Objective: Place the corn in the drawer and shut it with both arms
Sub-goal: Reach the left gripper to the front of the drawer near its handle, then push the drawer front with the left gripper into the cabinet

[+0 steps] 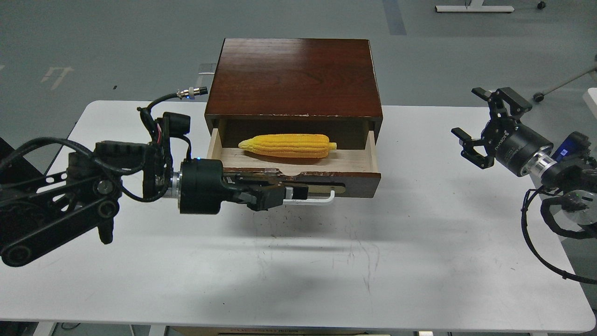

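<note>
Your left gripper (275, 195) lies level across the drawer (298, 173) front, reaching in from the left. Its fingers are pressed together around the left end of the white bar handle (311, 200). That grip makes sense for the closing step: the handle is the one firm purchase on the front, and holding it lets you steer the push straight.

The drawer itself stands pulled out of the dark wooden cabinet (294, 77), with its pale interior exposed. The corn (288, 145) lies inside on the drawer floor, lengthwise across the width, tapered end to the left, towards the back. It sits below the chipped top edge of the cabinet, so by my judgement it should clear the opening when the drawer goes in. The placing step looks done; closing is what remains.

The cabinet rests at the far middle of the white table (419, 261).

Your right gripper (475, 122) hangs in the air well apart from the drawer, on the right, its fingers spread and holding nothing. Since the task calls for both arms, you will likely need to bring it to the right side of the front, so the push is even and the drawer does not skew.
</note>
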`<state>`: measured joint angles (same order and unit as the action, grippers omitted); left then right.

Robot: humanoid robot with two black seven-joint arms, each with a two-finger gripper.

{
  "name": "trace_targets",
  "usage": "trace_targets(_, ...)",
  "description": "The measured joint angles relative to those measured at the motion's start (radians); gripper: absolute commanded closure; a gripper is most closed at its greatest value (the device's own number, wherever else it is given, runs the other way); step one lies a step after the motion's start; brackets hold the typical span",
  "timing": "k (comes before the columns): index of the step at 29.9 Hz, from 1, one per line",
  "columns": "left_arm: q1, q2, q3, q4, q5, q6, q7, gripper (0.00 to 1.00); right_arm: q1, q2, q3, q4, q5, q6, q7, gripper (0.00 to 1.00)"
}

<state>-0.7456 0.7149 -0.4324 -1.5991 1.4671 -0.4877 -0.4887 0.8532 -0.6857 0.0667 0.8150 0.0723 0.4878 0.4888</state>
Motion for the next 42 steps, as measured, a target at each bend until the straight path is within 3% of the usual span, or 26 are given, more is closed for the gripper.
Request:
trace_targets(8, 0.088, -0.003, -0.008, 0.022, 0.005, 0.003, 0.003, 1.0, 0.0, -0.001, -0.001, -0.004, 0.0, 0.0, 0.0, 0.0)
trace_targets(20, 0.117, -0.018, -0.002, 0.09, 0.002, 0.004, 0.095, 1.0, -0.014, -0.001, 0.0, -0.014, 0.0, 0.0, 0.0, 0.0)
trace_targets(42, 0.118, -0.069, -0.035, 0.182, -0.007, 0.037, 0.096, 1.0, -0.029, 0.0, -0.001, -0.014, 0.0, 0.0, 0.0, 0.0)
